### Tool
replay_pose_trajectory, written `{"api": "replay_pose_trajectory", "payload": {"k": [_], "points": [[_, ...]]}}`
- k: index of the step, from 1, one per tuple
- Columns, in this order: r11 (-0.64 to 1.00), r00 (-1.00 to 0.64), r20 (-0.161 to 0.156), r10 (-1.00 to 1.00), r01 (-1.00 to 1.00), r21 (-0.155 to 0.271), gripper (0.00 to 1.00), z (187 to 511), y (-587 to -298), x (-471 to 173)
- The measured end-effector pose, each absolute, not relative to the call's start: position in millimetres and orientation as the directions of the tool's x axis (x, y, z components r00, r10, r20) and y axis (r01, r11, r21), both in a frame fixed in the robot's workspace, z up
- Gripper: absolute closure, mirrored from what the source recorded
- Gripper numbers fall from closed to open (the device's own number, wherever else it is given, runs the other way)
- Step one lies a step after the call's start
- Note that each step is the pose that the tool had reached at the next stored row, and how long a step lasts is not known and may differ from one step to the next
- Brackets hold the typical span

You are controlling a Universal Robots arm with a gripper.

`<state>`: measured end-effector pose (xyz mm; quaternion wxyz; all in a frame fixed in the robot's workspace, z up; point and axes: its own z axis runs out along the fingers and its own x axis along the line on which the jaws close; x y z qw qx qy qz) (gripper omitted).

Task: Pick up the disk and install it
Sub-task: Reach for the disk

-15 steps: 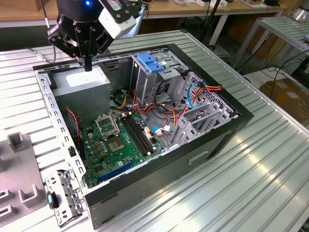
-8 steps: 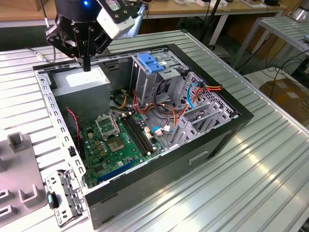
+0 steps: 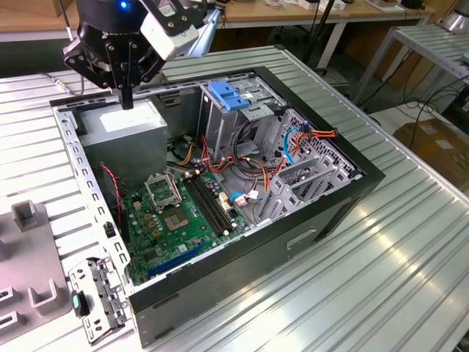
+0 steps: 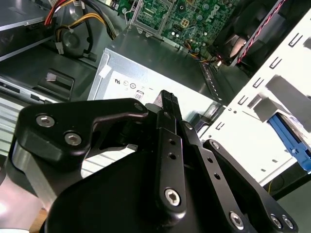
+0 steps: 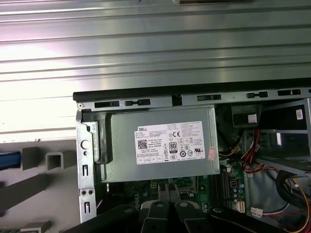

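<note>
Open computer case (image 3: 350, 192) lies on its side on the ribbed metal bench (image 3: 396, 279), with the motherboard (image 3: 183, 213) exposed.

Gripper (image 3: 127, 101) hangs over the corner of the case toward the exterior view's left, above the grey power supply box (image 3: 121, 126). The tip points down at the box's white sticker (image 5: 169, 143). I cannot tell whether tip and box touch. In the second wrist view the gripper (image 4: 167, 99) stands in front of that same box (image 4: 146, 68).

Jaws: closed together to a single tip, with nothing between them.

Metal drive cage (image 3: 220, 128) sits mid-case with a blue plastic clip (image 3: 231, 97) on top. The gripper is well apart from it, toward the exterior view's left.

Disk: not positively identified. A blue plastic edge (image 5: 9, 160) shows outside the case, just beside the blocks of a grey fixture (image 5: 54, 160). A ribbed blue piece (image 4: 287, 141) also shows past the case's perforated side flange (image 4: 252, 121). Either could be a side rail of the disk, but both are cut off at the frame edge, so I cannot tell. The grey fixture (image 3: 29, 253) rests on the bench at the exterior view's left of the case.
</note>
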<state>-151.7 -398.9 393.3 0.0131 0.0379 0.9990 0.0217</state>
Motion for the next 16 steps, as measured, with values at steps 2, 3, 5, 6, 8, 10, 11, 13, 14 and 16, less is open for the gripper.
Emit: {"api": "replay_pose_trajectory", "payload": {"k": [2,3,5,6,8,10,11,13,14,16], "points": [[0.996,-0.997,-0.024,0.076,0.075,0.044,0.89,393.3,-398.9,-152.9],[0.996,-0.997,-0.024,0.076,0.075,0.044,0.89,393.3,-398.9,-153.3],[0.996,-0.997,-0.024,0.076,0.075,0.044,0.89,393.3,-398.9,-155.0],[0.996,-0.997,-0.024,0.076,0.075,0.044,0.89,393.3,-398.9,-155.4],[0.996,-0.997,-0.024,0.076,0.075,0.044,0.89,393.3,-398.9,-156.3],[0.996,-0.997,-0.024,0.076,0.075,0.044,0.89,393.3,-398.9,-157.4],[0.996,-0.997,-0.024,0.076,0.075,0.044,0.89,393.3,-398.9,-157.8],[0.996,-0.997,-0.024,0.076,0.075,0.044,0.89,393.3,-398.9,-158.7],[0.996,-0.997,-0.025,0.076,0.075,0.044,0.89,393.2,-399.0,-159.6],[0.996,-0.997,-0.024,0.076,0.075,0.044,0.89,393.3,-398.9,-161.5]]}}
